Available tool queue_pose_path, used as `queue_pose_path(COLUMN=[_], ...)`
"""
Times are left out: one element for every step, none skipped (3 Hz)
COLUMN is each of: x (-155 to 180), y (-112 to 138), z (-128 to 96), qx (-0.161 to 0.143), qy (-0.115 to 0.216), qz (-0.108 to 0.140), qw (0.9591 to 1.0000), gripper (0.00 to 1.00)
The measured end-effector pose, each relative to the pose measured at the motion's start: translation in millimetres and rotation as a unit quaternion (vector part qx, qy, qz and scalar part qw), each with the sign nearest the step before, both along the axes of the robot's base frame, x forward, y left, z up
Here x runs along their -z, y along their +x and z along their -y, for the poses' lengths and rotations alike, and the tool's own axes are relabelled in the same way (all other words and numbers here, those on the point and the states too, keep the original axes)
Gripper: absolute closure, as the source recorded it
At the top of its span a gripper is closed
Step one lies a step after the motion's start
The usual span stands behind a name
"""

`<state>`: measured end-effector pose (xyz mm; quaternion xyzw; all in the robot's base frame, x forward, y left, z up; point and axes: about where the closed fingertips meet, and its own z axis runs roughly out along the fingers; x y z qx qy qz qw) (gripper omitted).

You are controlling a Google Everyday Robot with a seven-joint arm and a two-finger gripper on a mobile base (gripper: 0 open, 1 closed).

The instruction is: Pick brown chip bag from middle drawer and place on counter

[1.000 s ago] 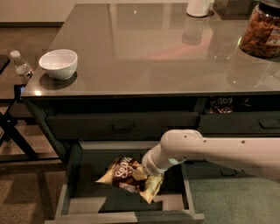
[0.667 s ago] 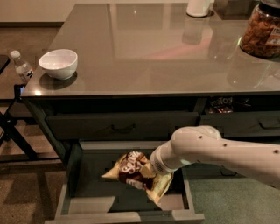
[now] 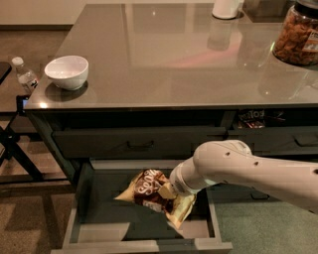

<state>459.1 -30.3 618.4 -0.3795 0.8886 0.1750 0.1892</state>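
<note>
The brown chip bag (image 3: pixel 149 191), dark brown with white script and pale yellow edges, is in the open middle drawer (image 3: pixel 99 218), crumpled and tilted with its right end hanging down. My white arm reaches in from the right. My gripper (image 3: pixel 168 191) is at the bag's right side, mostly hidden behind the wrist and the bag, and is shut on the bag, holding it a little above the drawer floor. The glossy grey-brown counter (image 3: pixel 164 59) lies above the drawers.
A white bowl (image 3: pixel 67 72) stands at the counter's left front corner. A clear jar of orange-brown snacks (image 3: pixel 298 34) is at the far right and a white object (image 3: pixel 227 7) at the back. A shallower drawer with a handle (image 3: pixel 139 144) sits above. A water bottle (image 3: pixel 25 75) stands left of the counter.
My arm has shifted right and slightly up. The bag has come with it, its yellow right end still drooping in the drawer.
</note>
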Motion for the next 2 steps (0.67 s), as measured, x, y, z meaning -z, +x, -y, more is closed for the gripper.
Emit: queue_pose_path(x=[-25.0, -78.0], y=[5.9, 5.5], z=[-0.2, 16.8], qx=[0.01, 0.038], qy=[0.001, -0.002], qz=[0.018, 0.051], qw=[0.9998, 0.998], gripper=[1.0, 1.0])
